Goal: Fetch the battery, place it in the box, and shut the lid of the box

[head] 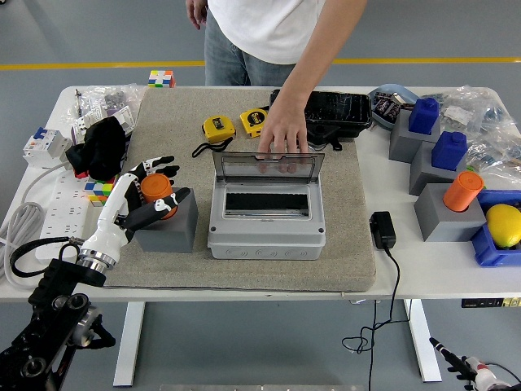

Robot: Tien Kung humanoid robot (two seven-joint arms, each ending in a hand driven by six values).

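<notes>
Left hand at battery; box lid up, person's hand on it.

The left hand (140, 198) has its fingers curled round the orange battery (157, 194), which stands upright in the grey holder (169, 226) at 9 o'clock from the grey box (266, 220). The box lid (268, 167) stands open, with a person's hand (282, 135) resting on its top edge at 12 o'clock. All sit on the tan mat (342, 236).
</notes>
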